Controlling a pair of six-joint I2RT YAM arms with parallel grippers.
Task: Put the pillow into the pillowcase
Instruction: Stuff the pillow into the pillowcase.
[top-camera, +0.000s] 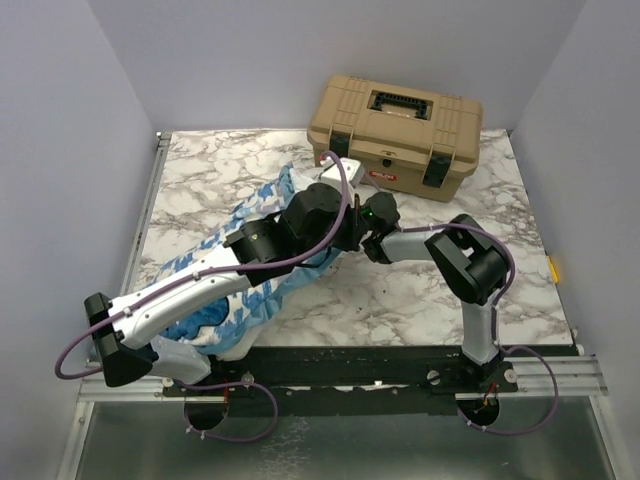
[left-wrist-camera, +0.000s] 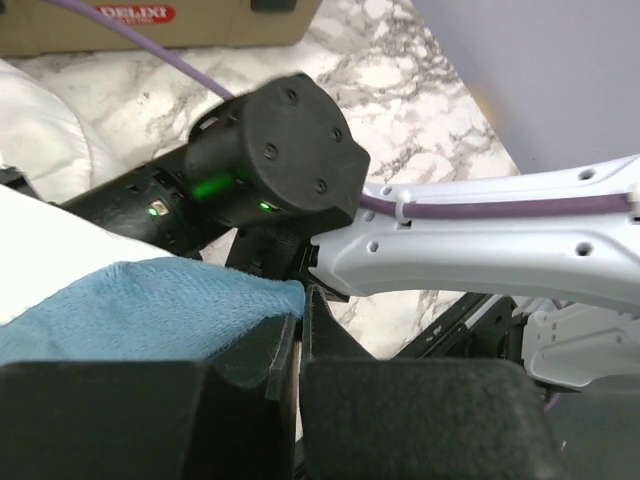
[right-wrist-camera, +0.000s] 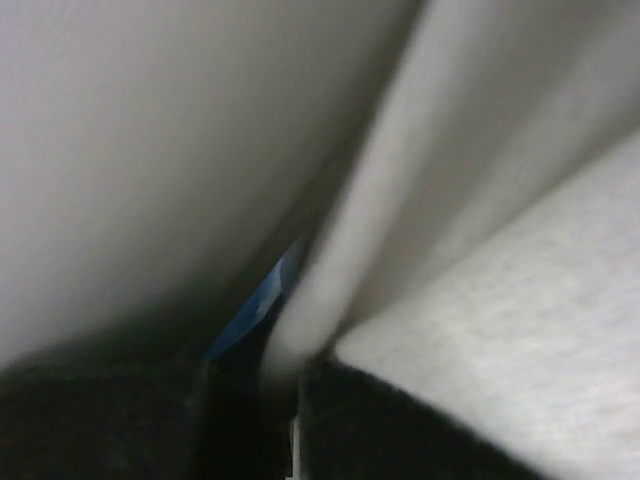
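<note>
On the marble bench (top-camera: 420, 300) the pillowcase (top-camera: 262, 200) lies slantwise, from the near left corner up toward the middle, its blotchy blue and white print facing up. The left arm (top-camera: 190, 290) stretches along the top of it. The right arm (top-camera: 470, 265) bends in from the right, so the two wrists meet over the far end of the case, a little in front of the tan toolbox (top-camera: 395, 135) at the back of the bench. In the left wrist view the left fingers (left-wrist-camera: 325, 340) are pressed together on the pillowcase's soft blue edging, with plain white cloth running on from it to the left. The black wrist of the right arm is just beyond them, its green lights lit. The pillow (left-wrist-camera: 40, 130) shows there as a plump white bulge at the left, close to the toolbox. How much of it is inside the case cannot be told. The right wrist view is blurred and very close. The right fingers (right-wrist-camera: 350, 420) are together on a fold of white cloth (right-wrist-camera: 330, 290) with a sliver of blue beside it. Whether that fold is the case's lining or the pillow cannot be told.
</note>
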